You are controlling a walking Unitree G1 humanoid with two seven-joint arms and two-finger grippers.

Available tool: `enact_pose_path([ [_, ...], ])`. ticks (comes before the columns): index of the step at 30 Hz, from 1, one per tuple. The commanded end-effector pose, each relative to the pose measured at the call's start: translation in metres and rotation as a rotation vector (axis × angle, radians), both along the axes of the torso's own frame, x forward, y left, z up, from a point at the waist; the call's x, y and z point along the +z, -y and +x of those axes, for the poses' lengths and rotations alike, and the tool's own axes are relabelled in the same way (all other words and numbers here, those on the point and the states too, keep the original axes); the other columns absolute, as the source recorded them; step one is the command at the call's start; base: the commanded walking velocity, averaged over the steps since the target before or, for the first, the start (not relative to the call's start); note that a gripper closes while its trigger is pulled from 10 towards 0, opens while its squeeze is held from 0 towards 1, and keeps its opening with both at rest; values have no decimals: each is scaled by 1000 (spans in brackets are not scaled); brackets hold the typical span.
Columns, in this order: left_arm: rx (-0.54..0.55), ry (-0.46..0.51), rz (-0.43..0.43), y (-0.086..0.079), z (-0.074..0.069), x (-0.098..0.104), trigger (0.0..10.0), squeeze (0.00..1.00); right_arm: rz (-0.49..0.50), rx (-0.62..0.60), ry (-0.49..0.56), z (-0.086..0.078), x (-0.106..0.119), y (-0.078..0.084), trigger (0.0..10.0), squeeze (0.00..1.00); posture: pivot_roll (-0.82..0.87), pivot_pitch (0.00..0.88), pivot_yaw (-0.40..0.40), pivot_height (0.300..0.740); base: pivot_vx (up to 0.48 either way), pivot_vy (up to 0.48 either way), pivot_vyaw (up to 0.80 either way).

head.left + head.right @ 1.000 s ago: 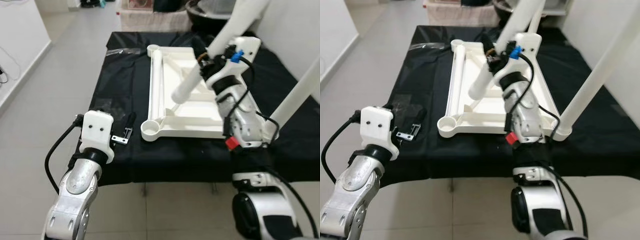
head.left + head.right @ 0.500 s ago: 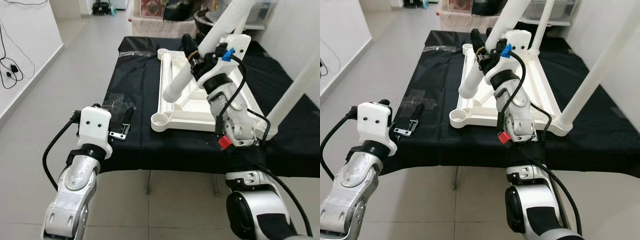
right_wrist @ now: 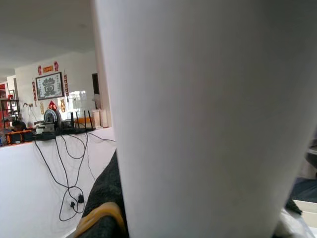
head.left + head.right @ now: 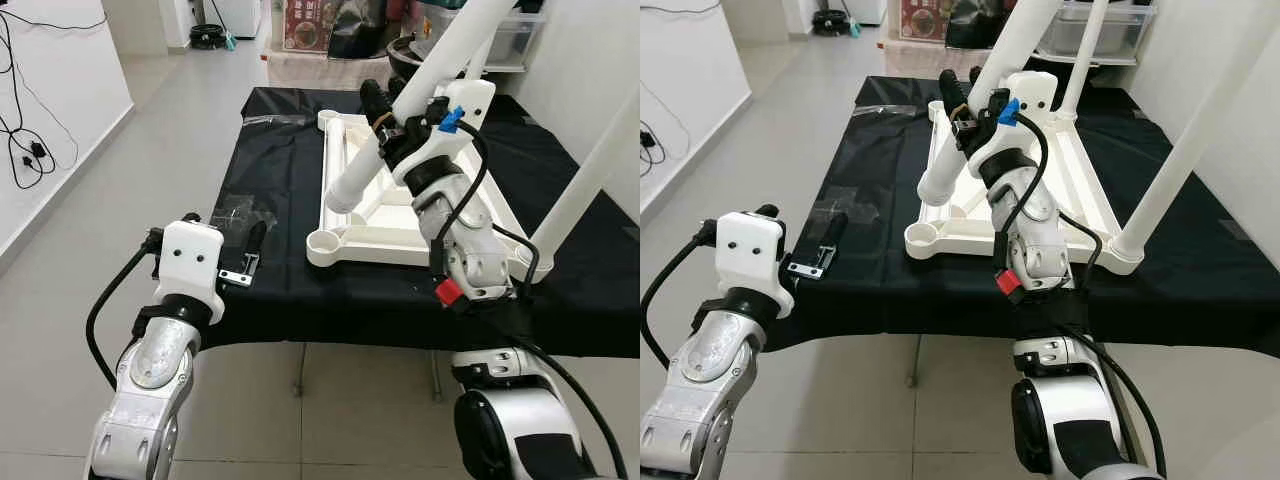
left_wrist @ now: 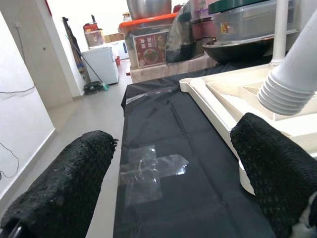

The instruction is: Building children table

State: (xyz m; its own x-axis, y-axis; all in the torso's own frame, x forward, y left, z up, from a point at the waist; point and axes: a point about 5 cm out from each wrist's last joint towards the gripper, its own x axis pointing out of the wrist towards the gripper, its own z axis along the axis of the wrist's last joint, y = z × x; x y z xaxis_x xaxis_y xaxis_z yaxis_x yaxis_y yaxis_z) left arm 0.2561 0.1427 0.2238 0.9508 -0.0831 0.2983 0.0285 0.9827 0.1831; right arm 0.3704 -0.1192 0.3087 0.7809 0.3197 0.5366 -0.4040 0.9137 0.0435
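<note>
A white children's tabletop (image 4: 400, 235) lies upside down on a black-clothed table (image 4: 280, 160). Two white legs (image 4: 1185, 160) stand up from its right-hand corners. My right gripper (image 4: 393, 108) is shut on a third white leg (image 4: 365, 165), held slanted above the tabletop. Its threaded end (image 4: 340, 195) hangs over the left rail, short of the open near-left corner socket (image 4: 323, 243). The leg (image 3: 198, 124) looms large in the right wrist view. My left gripper (image 4: 252, 250) hovers open near the table's front left edge, its fingers (image 5: 64, 193) wide apart with nothing between them.
A patch of clear tape (image 5: 148, 168) sticks to the cloth ahead of the left gripper. Storage boxes and a pot (image 4: 330, 20) stand behind the table. A white wall with hanging cables (image 4: 25, 140) runs along the left, with tiled floor (image 4: 120, 200) between it and the table.
The whole view has shifted as my head moved. The held leg's threaded end has swung slightly toward the tabletop's left rail. My left arm has moved slightly.
</note>
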Motion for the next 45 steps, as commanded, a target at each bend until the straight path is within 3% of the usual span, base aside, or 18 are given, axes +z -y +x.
enact_pose_path([
  [1,7,10,19,0,2,1,10000,0,-8,-8,22,-1,3,1,10000,0,99,113,-45,740,255,0,0],
  [19,20,5,22,-1,3,-1,10000,0,-16,-9,22,0,2,0,10000,0,99,115,-50,740,265,0,0],
  [39,70,8,-12,-8,4,-1,10000,0,-25,-11,29,2,5,1,10000,0,96,121,-54,740,0,0,0],
  [45,37,-3,-27,-2,3,-2,10000,0,-126,80,-9,10,4,-4,10000,0,90,126,-56,740,0,0,0],
])
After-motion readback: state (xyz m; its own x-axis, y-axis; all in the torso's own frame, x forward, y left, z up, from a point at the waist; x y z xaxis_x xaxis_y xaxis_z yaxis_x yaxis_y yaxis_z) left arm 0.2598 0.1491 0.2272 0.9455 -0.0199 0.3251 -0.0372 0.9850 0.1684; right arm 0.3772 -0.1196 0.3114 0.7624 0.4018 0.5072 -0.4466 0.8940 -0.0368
